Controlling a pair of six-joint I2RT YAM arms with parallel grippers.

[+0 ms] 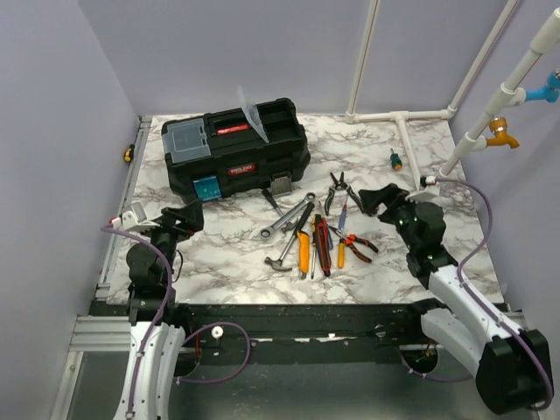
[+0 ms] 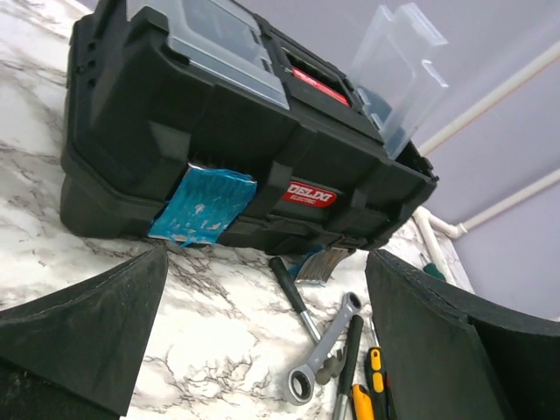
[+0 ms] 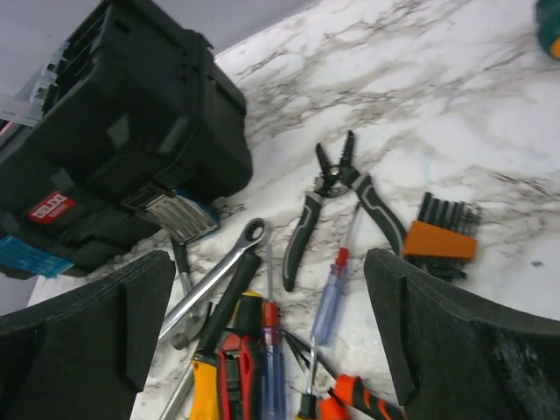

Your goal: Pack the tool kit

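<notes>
The black toolbox stands at the back left with one clear lid flap raised; it also fills the left wrist view. Loose tools lie in front of it: a ratchet wrench, a hammer, black pliers, a yellow-handled tool, screwdrivers and orange pliers. An orange hex key set lies by the pliers. My left gripper is open and empty, left of the tools. My right gripper is open and empty, right of them.
A green-handled screwdriver lies apart at the back right. White pipes run along the back right, with an orange valve and a blue one. Purple walls close in the table; a metal rail runs along its left edge.
</notes>
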